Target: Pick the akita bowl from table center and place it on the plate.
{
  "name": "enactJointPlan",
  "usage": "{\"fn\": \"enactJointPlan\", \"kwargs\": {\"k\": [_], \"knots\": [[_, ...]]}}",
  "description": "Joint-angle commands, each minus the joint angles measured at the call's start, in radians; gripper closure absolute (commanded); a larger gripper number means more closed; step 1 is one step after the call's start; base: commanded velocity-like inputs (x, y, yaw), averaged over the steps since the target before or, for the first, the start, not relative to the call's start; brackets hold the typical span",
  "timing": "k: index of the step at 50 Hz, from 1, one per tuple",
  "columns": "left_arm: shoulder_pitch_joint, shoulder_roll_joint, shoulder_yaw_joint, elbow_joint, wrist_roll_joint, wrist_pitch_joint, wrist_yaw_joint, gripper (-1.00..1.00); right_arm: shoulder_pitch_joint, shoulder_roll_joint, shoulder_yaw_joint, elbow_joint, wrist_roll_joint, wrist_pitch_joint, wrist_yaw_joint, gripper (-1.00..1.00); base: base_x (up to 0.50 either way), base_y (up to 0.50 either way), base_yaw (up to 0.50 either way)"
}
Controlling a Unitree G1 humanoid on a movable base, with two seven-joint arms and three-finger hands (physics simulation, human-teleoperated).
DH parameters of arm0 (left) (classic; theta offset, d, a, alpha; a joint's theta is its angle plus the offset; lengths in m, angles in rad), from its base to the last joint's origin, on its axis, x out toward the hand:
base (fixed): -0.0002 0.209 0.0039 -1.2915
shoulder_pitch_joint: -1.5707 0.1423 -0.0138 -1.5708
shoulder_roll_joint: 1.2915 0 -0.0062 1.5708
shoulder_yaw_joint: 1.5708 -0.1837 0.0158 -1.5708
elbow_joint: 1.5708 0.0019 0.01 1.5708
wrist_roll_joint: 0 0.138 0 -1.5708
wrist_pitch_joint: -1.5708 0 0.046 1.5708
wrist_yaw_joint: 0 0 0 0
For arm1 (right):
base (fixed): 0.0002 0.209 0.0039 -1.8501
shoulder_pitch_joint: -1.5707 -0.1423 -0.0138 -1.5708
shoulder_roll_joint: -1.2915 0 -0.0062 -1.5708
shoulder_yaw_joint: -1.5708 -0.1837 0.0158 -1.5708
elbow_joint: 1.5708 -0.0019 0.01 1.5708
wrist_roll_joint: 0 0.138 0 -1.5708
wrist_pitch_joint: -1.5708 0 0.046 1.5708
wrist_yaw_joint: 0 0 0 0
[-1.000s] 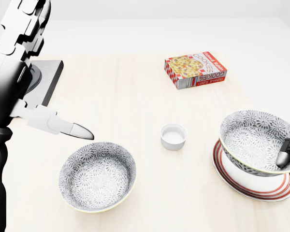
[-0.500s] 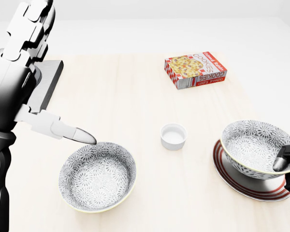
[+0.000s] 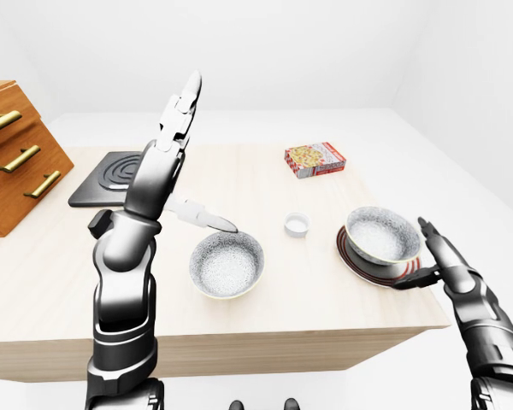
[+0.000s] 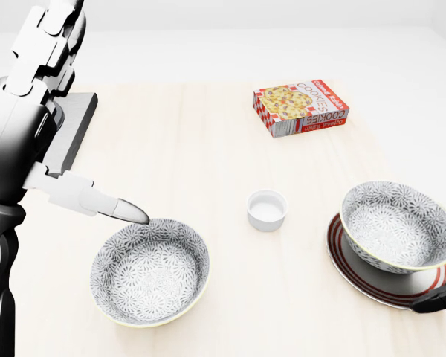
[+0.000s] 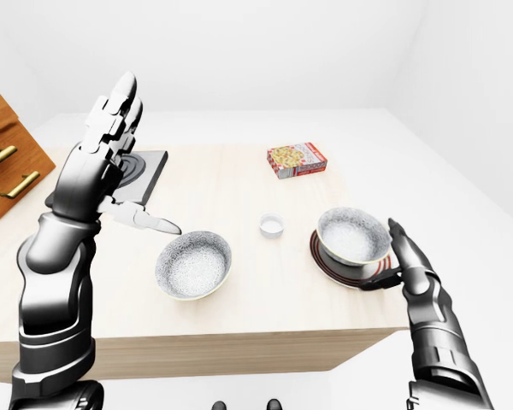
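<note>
The akita bowl [image 4: 398, 224], white outside with a grey flower pattern inside, sits upright on the red-striped plate [image 4: 357, 275] at the right of the head view. My right hand [image 5: 386, 256] stands open just to the right of the plate, its fingers spread and apart from the bowl. In the head view only dark fingertips [image 4: 440, 296] show at the right edge. My left hand [image 5: 141, 166] is raised above the table's left part, open, with fingers up and the thumb [image 4: 123, 210] pointing right.
A second patterned bowl [image 4: 150, 271] lies under the left thumb. A small white cup [image 4: 267, 210] stands between the two bowls. A cookie box [image 4: 301, 107] lies farther up the wooden table [image 4: 208, 149]. A black hob [image 3: 111, 178] and a wooden drawer chest [image 3: 17, 158] are at the left.
The akita bowl came down from a tilted hold to rest level on the plate. My right hand let go of it and drew off to the right. The left arm barely moved.
</note>
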Motion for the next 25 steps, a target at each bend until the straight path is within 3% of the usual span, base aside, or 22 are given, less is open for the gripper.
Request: {"fn": "enactJointPlan", "kwargs": {"k": [1, 6, 10, 11, 12, 14, 19, 25], "knots": [[0.004, 0.000, 0.002, -0.003, -0.002, 0.000, 0.002, -1.00, 0.079, 0.017, -0.037, -0.142, 0.059, 0.000, 0.044, -1.00, 0.00, 0.00, 0.00], [0.004, 0.000, 0.003, -0.004, -0.004, 0.000, 0.005, -1.00, 0.164, 0.065, -0.094, -0.385, 0.072, 0.000, 0.132, -1.00, 0.00, 0.00, 0.00], [0.010, -0.003, 0.000, -0.016, -0.003, 0.000, 0.006, -1.00, 0.263, 0.146, -0.158, -0.716, 0.099, 0.114, 0.277, -1.00, 0.00, 0.00, 0.00], [0.009, -0.003, 0.001, -0.021, -0.004, 0.000, 0.006, -1.00, 0.283, 0.173, -0.176, -0.812, 0.115, 0.157, 0.316, -1.00, 0.00, 0.00, 0.00], [0.009, -0.003, 0.000, -0.025, -0.004, 0.000, 0.005, -1.00, 0.293, 0.195, -0.190, -0.889, 0.127, 0.175, 0.346, -1.00, 0.00, 0.00, 0.00], [0.008, -0.004, 0.001, -0.030, -0.005, 0.000, 0.005, -1.00, 0.285, 0.228, -0.196, -0.994, 0.137, 0.175, 0.378, -1.00, 0.00, 0.00, 0.00], [0.011, -0.002, 0.006, -0.060, -0.014, 0.000, 0.003, -1.00, 0.175, 0.288, -0.106, -1.265, 0.116, 0.175, 0.387, -1.00, 0.00, 0.00, 0.00], [0.000, 0.007, 0.016, -0.104, -0.028, 0.000, -0.002, -1.00, 0.104, 0.300, -0.043, -1.451, 0.100, 0.175, 0.400, -1.00, 0.00, 0.00, 0.00]]}}
